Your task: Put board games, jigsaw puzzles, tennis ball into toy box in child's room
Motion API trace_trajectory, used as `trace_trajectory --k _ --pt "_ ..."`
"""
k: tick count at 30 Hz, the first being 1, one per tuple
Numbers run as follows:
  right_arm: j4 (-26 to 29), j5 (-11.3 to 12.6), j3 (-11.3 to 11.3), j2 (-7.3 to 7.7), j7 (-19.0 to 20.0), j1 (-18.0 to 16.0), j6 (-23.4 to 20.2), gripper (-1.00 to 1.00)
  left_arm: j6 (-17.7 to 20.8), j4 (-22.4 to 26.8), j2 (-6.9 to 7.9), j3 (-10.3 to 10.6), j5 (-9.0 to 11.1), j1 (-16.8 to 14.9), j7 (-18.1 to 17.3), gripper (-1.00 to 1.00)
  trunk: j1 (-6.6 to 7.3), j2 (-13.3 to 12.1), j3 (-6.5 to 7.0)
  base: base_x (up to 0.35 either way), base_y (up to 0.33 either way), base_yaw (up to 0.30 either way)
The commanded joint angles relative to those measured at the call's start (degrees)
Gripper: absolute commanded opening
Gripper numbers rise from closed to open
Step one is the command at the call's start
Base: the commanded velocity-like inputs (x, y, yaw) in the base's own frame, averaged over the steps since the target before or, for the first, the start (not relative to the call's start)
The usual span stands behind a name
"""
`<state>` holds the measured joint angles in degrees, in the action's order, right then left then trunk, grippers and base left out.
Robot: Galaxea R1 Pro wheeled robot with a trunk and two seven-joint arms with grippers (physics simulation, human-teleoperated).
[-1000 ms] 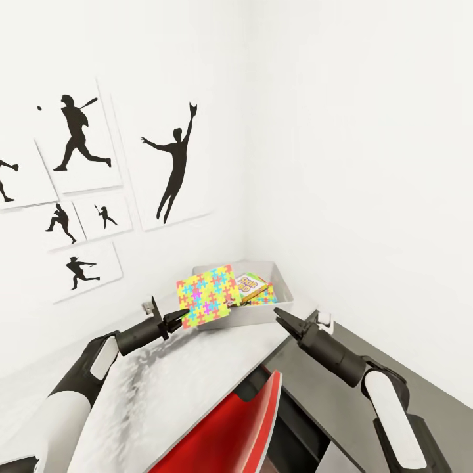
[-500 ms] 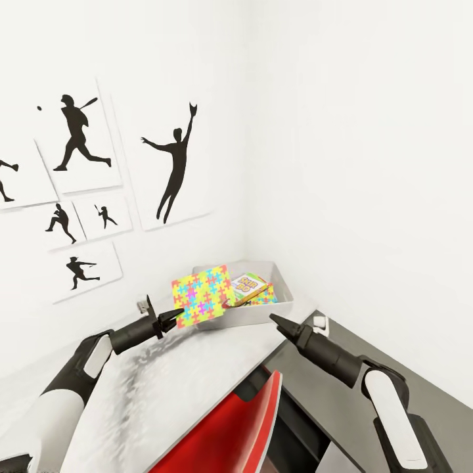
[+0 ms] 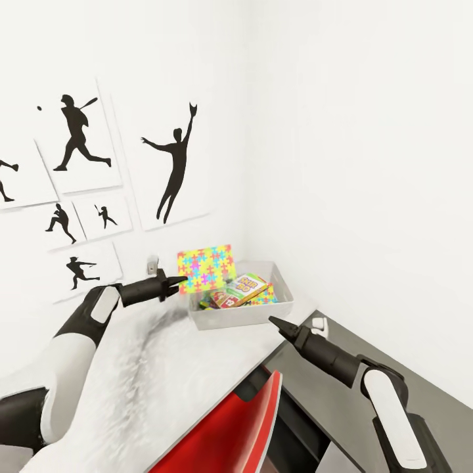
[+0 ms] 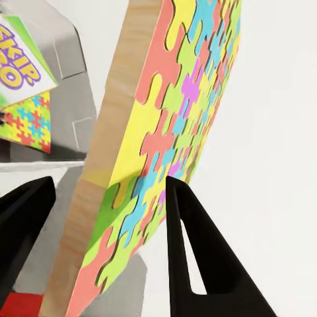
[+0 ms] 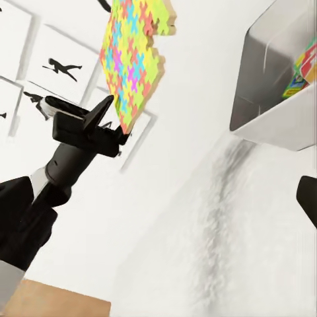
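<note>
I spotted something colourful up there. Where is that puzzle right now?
In the head view the puzzle stands upright in the left gripper, held above the toy box's left rim, near the wall.

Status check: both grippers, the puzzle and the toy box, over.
Left gripper shut on the multicolour jigsaw puzzle square, held upright above the pale grey toy box's rear left rim. Right gripper empty, fingers together. Skip-Bo game box already inside. Path clear.

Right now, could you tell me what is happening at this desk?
The left gripper holds a jigsaw puzzle by its edge, upright, above the rear left rim of the toy box on the table. A Skip-Bo board game and another puzzle lie in the box. The right gripper hovers, holding nothing, beside the box.
</note>
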<state>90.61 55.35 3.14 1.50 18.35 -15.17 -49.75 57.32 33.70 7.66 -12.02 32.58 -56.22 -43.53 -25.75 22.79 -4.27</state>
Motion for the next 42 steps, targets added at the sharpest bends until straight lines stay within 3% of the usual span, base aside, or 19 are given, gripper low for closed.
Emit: trace_trajectory --k 1,5,9,12,15,19,21,25,29,32,35,39,42 --pt "0.0 -0.2 0.1 -0.01 0.3 -0.1 -0.3 1.0 0.2 -0.7 -0.14 -0.2 -0.4 -0.8 0.4 -1.0 -0.04 0.1 -0.14 0.0 0.0 0.0" --pt "0.0 -0.2 0.1 0.32 0.1 -0.1 -0.3 1.0 -0.2 -5.5 -1.33 -0.2 -0.4 -5.6 4.7 -1.0 -0.04 0.1 -0.14 0.0 0.0 0.0" --pt "0.3 -0.3 0.2 0.71 0.1 -0.1 -0.3 1.0 -1.5 -10.6 -2.88 -0.3 -0.5 -10.7 12.0 -1.0 -0.04 0.1 -0.14 0.0 0.0 0.0" --pt "0.4 -0.3 0.1 0.67 0.1 -0.1 -0.4 1.0 -2.1 -11.8 -3.33 -0.4 0.0 -12.3 16.1 -1.0 -0.04 0.1 -0.14 0.0 0.0 0.0" --pt "0.5 -0.2 0.3 0.87 0.1 -0.7 -2.0 1.0 -2.4 -12.2 -3.54 -0.4 1.6 -13.0 17.6 -1.0 -0.04 0.1 -0.14 0.0 0.0 0.0" --pt "0.4 0.0 0.2 0.62 -2.4 -10.6 -8.1 1.0 -2.6 -12.4 -3.86 -0.4 3.5 -13.2 18.5 -1.0 -0.04 0.1 -0.14 0.0 0.0 0.0" --pt "0.4 0.8 -0.2 0.27 -9.6 -16.5 -9.4 1.0 -3.7 -12.4 -4.04 -0.4 3.9 -13.3 18.7 -1.0 -0.04 0.1 -0.14 0.0 0.0 0.0" --pt "-0.8 6.2 -2.8 -0.42 -22.0 -25.1 -9.9 1.0 -5.7 -12.4 -4.04 -0.4 4.2 -13.3 19.0 -1.0 -0.04 0.1 -0.14 0.0 0.0 0.0" --pt "-2.0 12.8 -5.7 -0.58 -31.1 -30.2 -9.8 1.0 -6.1 -12.4 -4.0 -0.4 4.3 -13.3 19.2 -1.0 -0.04 0.1 -0.14 0.0 0.0 0.0" --pt "-5.2 18.3 -6.6 -0.65 -37.9 -34.3 -9.8 1.0 -6.2 -12.4 -4.08 -0.4 4.3 -13.3 19.2 -1.0 -0.04 0.1 -0.14 0.0 0.0 0.0" --pt "-8.7 22.6 -7.8 -0.67 -43.0 -37.5 -9.7 1.0 -6.2 -12.4 -4.31 -0.4 4.3 -13.3 19.2 -1.0 -0.04 0.1 -0.14 0.0 0.0 0.0" --pt "-12.5 30.7 -10.1 -0.33 -49.5 -40.2 -9.5 1.0 -6.5 -12.4 -4.94 -0.5 4.3 -13.3 19.3 -1.0 -0.04 0.1 -0.14 0.0 0.0 0.0" --pt "-14.4 33.3 -10.3 0.0 -51.6 -42.6 -9.5 1.0 -6.7 -12.4 -5.08 -0.5 4.3 -13.3 19.3 -1.0 -0.04 0.1 -0.14 0.0 0.0 0.0"
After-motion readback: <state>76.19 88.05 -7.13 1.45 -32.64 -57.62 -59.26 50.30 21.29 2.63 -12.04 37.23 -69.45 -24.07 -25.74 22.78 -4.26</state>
